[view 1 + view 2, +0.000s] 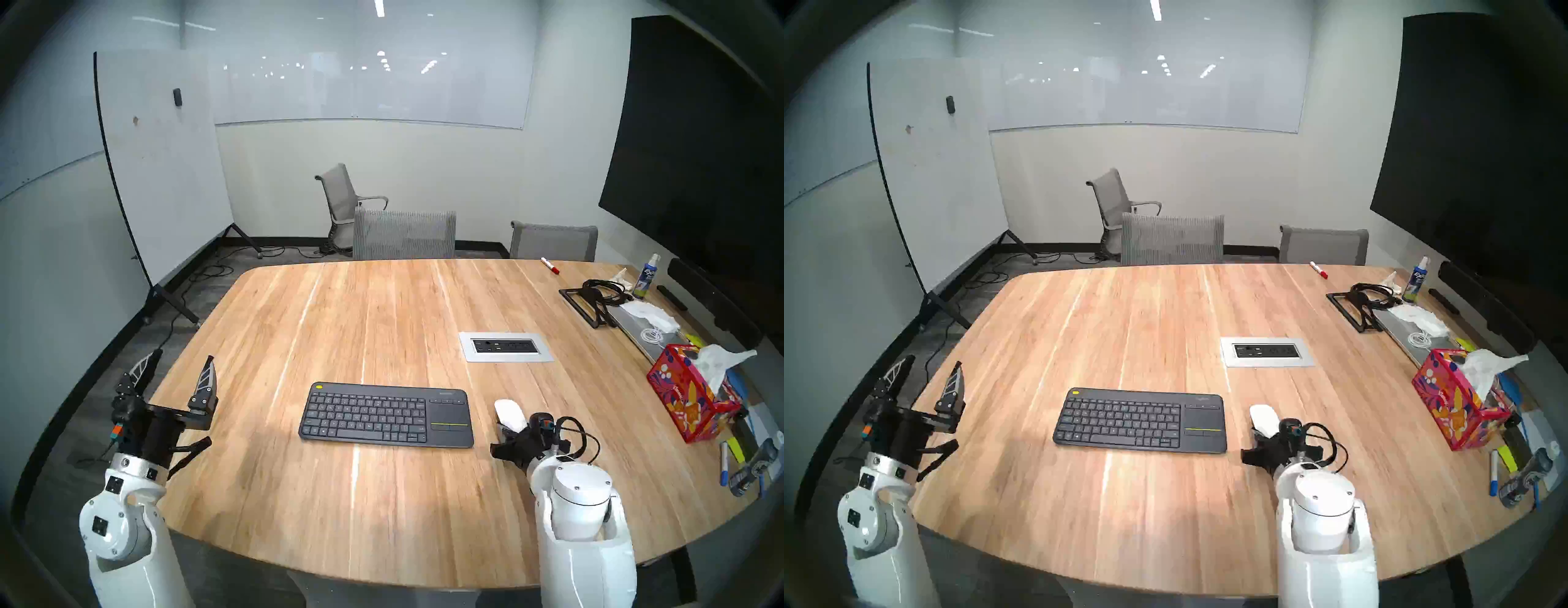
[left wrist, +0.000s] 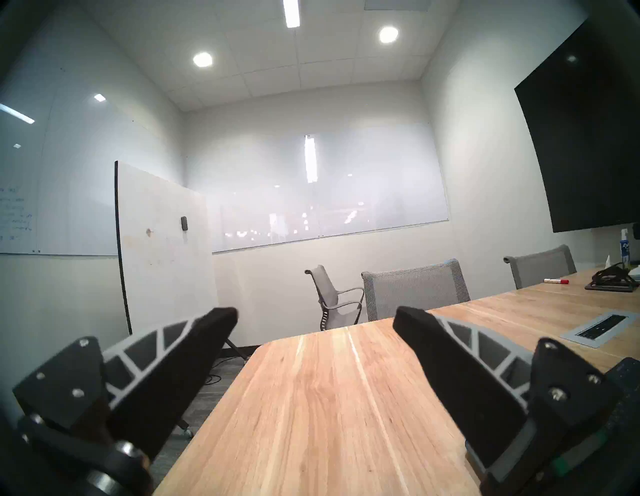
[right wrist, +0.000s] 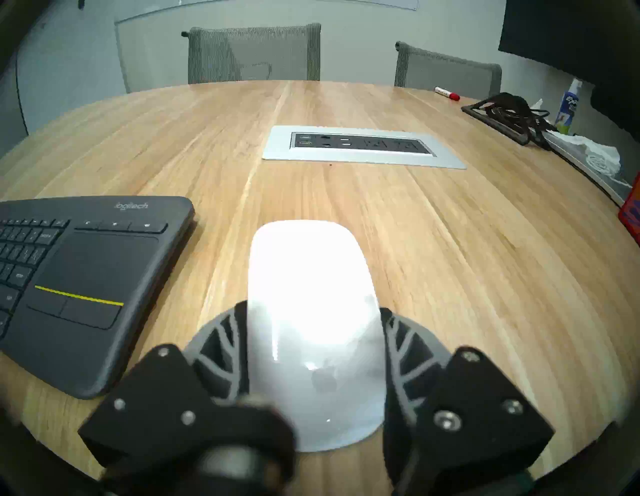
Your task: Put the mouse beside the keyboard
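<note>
The white glossy mouse (image 1: 508, 412) sits low at the table just right of the dark grey keyboard (image 1: 386, 414), a small gap apart. My right gripper (image 1: 511, 428) is shut on the mouse's rear half. In the right wrist view both fingers (image 3: 225, 343) press the sides of the mouse (image 3: 311, 294), next to the keyboard's touchpad end (image 3: 86, 284). I cannot tell whether the mouse touches the wood. My left gripper (image 1: 178, 358) is open and empty over the table's left edge, far from the keyboard; the left wrist view shows it (image 2: 315, 311) spread wide.
A grey power outlet panel (image 1: 505, 347) is set in the table behind the mouse. A red patterned tissue box (image 1: 687, 399), pens (image 1: 738, 463), a black stand with cables (image 1: 594, 301), a spray bottle (image 1: 647, 276) and a red marker (image 1: 549, 265) line the right side. Chairs (image 1: 403, 233) stand beyond.
</note>
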You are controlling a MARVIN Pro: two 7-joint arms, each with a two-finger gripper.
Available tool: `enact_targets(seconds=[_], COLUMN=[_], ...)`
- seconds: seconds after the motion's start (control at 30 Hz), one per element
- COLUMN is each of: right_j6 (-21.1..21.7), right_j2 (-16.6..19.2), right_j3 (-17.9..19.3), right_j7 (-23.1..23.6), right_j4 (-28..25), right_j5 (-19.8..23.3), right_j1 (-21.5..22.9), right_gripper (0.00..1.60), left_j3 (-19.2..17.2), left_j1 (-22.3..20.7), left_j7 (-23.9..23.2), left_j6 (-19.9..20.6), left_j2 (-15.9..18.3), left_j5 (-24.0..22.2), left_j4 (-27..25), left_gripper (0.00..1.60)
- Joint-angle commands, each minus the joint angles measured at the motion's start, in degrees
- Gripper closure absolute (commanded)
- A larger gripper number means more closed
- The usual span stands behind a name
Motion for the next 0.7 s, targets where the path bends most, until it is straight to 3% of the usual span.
enact_targets(seconds=[0.0,0.07,0.2,0.23,0.27,0.33,0.37,0.43,0.67], right_j6=[-0.03,0.17,0.65,0.65,0.72,0.95,1.00,1.16,1.30], right_j2=[0.13,0.24,0.43,0.43,0.44,0.48,0.48,0.47,0.54], right_j3=[0.04,0.05,0.00,0.00,-0.04,-0.13,-0.15,-0.21,-0.31], right_j7=[0.02,0.01,0.09,0.09,0.05,-0.04,-0.06,-0.23,-0.61], right_j4=[-0.53,-0.43,-0.37,-0.37,-0.37,-0.31,-0.27,-0.15,0.24], right_j5=[0.10,0.13,0.31,0.31,0.28,0.34,0.35,0.33,0.28], right_j1=[1.02,1.16,1.39,1.39,1.43,1.56,1.61,1.78,2.13], right_gripper=[1.60,1.59,1.29,1.29,1.07,0.50,0.48,0.05,0.00], left_j3=[0.13,0.13,0.14,0.14,0.14,0.14,0.15,0.15,0.14], left_j1=[0.13,0.13,0.14,0.14,0.14,0.14,0.14,0.14,0.14], left_j7=[0.15,0.15,0.16,0.16,0.17,0.16,0.17,0.17,0.17], left_j6=[-0.16,-0.16,-0.16,-0.16,-0.16,-0.16,-0.16,-0.16,-0.16], left_j2=[0.17,0.17,0.18,0.18,0.19,0.18,0.20,0.20,0.19], left_j5=[-0.14,-0.14,-0.15,-0.15,-0.15,-0.15,-0.16,-0.15,-0.15], left_j4=[-1.17,-1.17,-1.17,-1.17,-1.17,-1.17,-1.17,-1.17,-1.17], left_gripper=[0.00,0.00,0.00,0.00,0.00,0.00,0.00,0.00,0.00])
